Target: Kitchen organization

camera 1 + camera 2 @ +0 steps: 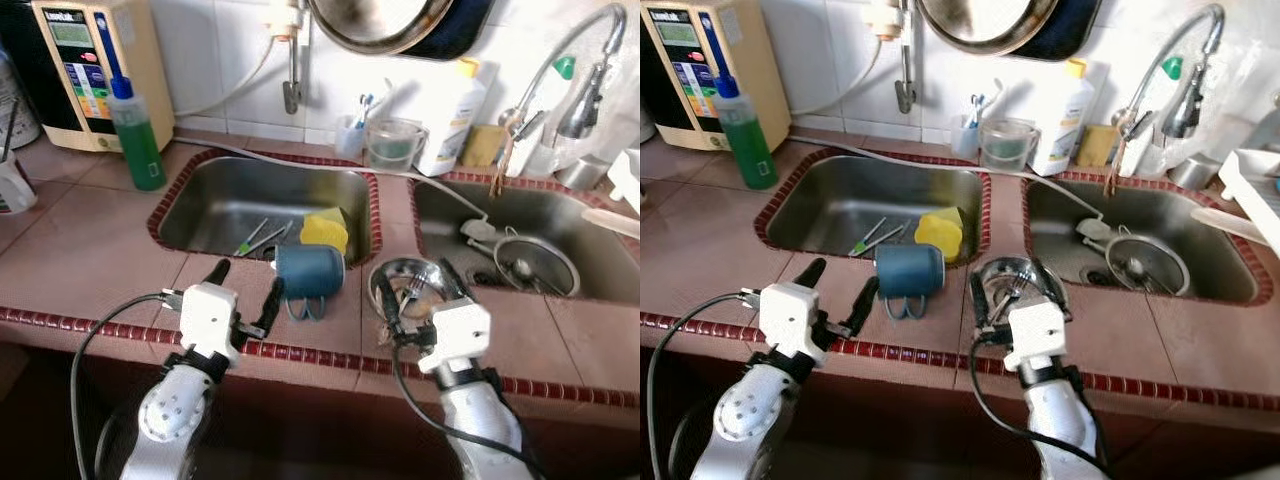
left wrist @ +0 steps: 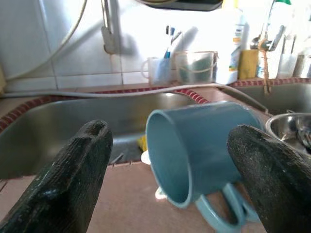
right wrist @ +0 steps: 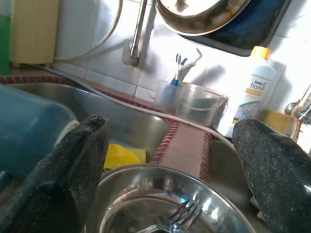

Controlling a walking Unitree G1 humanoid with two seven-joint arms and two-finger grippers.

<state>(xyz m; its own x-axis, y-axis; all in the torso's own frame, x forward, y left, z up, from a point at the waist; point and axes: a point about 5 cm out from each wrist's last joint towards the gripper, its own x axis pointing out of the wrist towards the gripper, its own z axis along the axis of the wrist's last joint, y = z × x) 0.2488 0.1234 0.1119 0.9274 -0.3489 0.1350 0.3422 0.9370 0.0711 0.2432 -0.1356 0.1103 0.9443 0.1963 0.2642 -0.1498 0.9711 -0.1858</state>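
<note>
I see my left gripper (image 1: 246, 292) spread wide beside the tipped blue mug (image 1: 309, 271) at frame centre; my right gripper (image 1: 417, 287) gapes around the steel bowl (image 1: 400, 275) lower right of it.

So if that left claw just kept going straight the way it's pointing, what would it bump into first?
Most likely the blue mug, lying on its side on the counter with its open mouth facing the left gripper. The mug sits right between the open fingers' line, ahead of the left sink. Exact depth is hard to judge.
</note>
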